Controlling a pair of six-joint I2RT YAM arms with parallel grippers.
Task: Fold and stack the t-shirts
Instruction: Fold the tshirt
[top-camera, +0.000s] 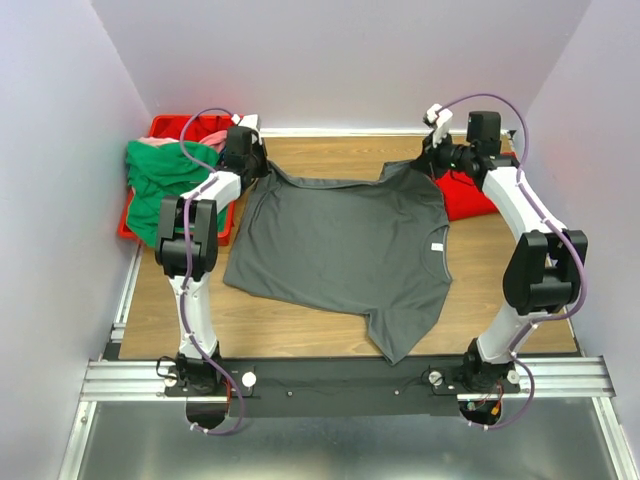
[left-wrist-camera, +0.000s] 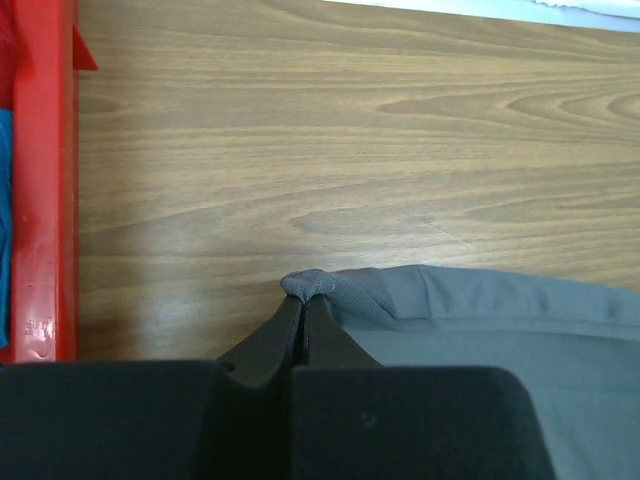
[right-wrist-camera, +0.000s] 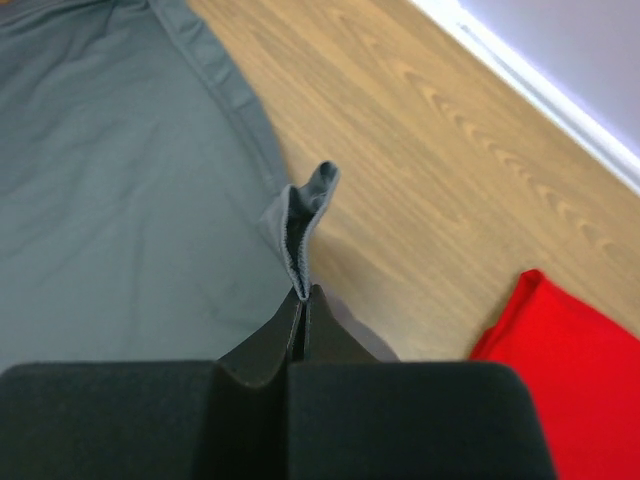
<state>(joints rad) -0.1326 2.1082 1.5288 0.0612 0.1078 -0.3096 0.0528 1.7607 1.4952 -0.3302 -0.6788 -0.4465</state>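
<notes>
Grasp | left gripper (left-wrist-camera: 303, 310), right gripper (right-wrist-camera: 303, 300) clenched on far corners of dark grey cloth t-shirt (top-camera: 340, 245) | likely tensioning for folding.

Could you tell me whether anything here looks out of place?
The green shirt spills over the rim of the red bin instead of lying inside. The grey shirt lies slightly skewed, its far edge pinched by the left gripper and right gripper.

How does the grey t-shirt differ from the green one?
The grey t-shirt lies spread flat on the table; the green t-shirt is bunched over the red bin. The left gripper and right gripper pinch the grey one's far edge; nothing holds the green one. Neither is folded.
</notes>
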